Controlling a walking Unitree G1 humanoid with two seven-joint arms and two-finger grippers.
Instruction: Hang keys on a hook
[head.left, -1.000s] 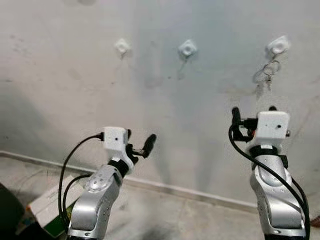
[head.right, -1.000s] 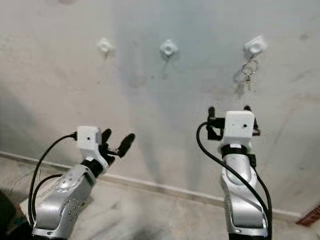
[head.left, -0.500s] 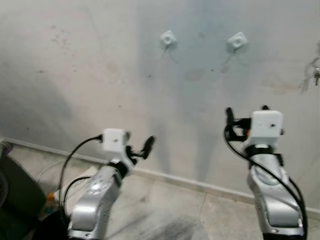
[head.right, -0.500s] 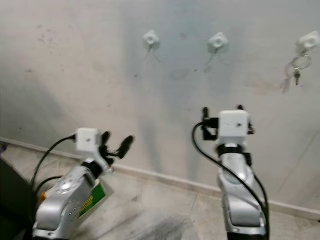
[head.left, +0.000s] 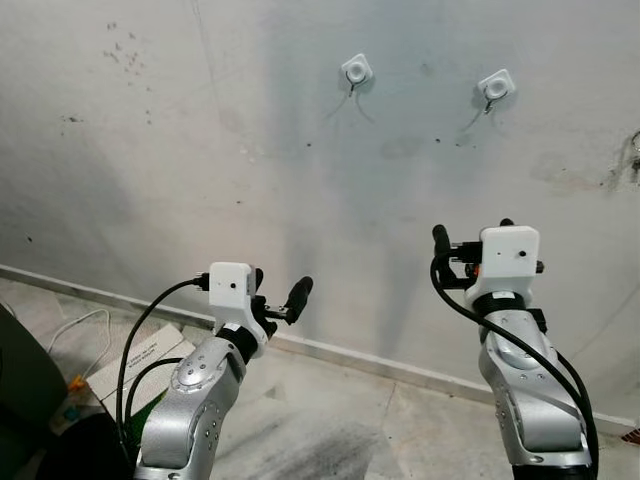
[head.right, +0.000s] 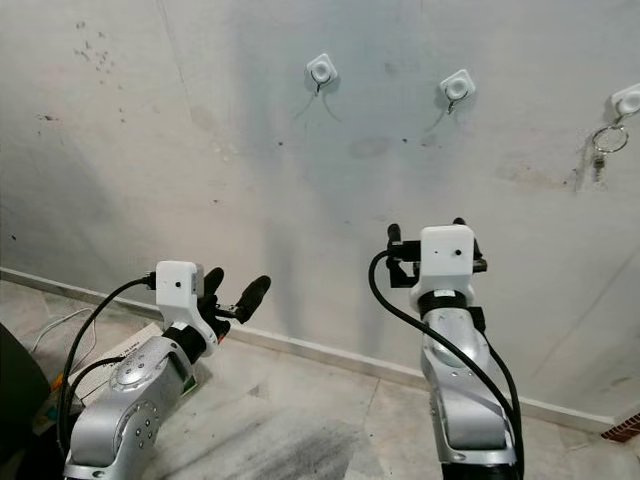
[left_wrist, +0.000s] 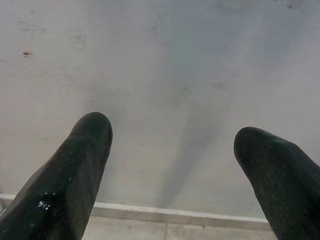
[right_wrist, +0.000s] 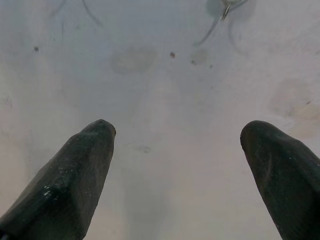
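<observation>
Keys already on far right hook, up right of right gripper; nearer than left gripper. Both jaws spread, empty.

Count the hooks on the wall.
3. One hook is on the left, a second hook is beside it, and the third hook, at the right edge, holds the keys. More may lie beyond the edge.

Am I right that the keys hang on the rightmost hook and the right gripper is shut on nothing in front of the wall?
Not quite: the right gripper is open, its two fingers standing wide apart, as the right wrist view shows. The rest holds: the keys hang on the rightmost hook, and the gripper holds nothing in front of the wall.
</observation>
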